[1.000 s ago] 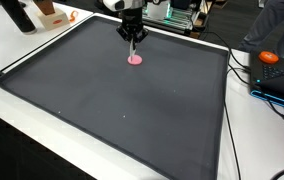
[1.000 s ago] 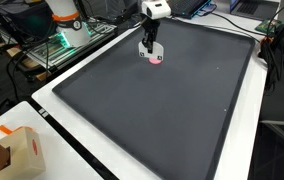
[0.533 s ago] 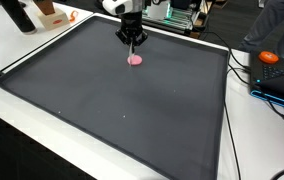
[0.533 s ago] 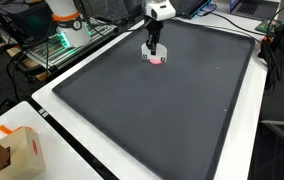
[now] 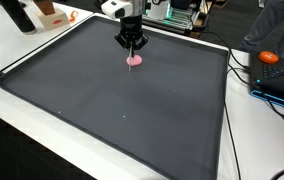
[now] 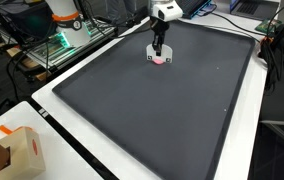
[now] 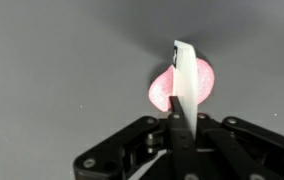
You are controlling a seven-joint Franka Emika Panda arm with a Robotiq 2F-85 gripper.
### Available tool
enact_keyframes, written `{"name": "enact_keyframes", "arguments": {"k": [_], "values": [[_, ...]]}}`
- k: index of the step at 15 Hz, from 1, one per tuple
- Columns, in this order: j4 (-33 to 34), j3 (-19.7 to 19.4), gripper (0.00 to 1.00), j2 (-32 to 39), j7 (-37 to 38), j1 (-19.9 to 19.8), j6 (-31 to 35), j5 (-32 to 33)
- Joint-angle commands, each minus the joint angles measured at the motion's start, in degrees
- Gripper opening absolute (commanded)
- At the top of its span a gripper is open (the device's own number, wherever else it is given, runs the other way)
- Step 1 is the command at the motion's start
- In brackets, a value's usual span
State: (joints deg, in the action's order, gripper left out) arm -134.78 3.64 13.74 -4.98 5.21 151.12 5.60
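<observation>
My gripper [image 5: 132,46] [image 6: 159,48] hangs over the far part of a large dark mat [image 5: 112,110] [image 6: 162,110]. It is shut on a wide, flat white blade [image 7: 185,80] that sticks out from between the fingers [image 7: 180,128]. The tip of the blade points down at a small round pink disc [image 5: 134,60] [image 6: 159,61] [image 7: 160,90] lying flat on the mat. In the wrist view the blade crosses the middle of the disc and hides part of it. I cannot tell whether the tip touches the disc.
The mat lies on a white table [image 5: 42,40] [image 6: 72,150]. An orange object [image 5: 270,57] and cables sit past one side. A cardboard box [image 6: 17,150] stands at a table corner. Equipment and the robot base [image 6: 64,20] stand behind the mat.
The gripper with the white blade has shifted slightly away from the far edge of the mat. The pink disc stays in about the same spot.
</observation>
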Motion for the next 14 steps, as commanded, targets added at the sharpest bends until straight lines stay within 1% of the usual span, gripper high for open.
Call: {"name": "enact_keyframes", "arguments": {"k": [1, 5, 14], "values": [[2.56, -0.07, 0.01, 2.83, 1.37, 0.84, 1.59, 2.04], [2.37, -0.04, 0.01, 2.79, 0.51, 0.43, -0.29, 1.62], [-3.90, 0.64, 0.01, -1.08, -3.46, -2.45, -1.02, -2.78]]}}
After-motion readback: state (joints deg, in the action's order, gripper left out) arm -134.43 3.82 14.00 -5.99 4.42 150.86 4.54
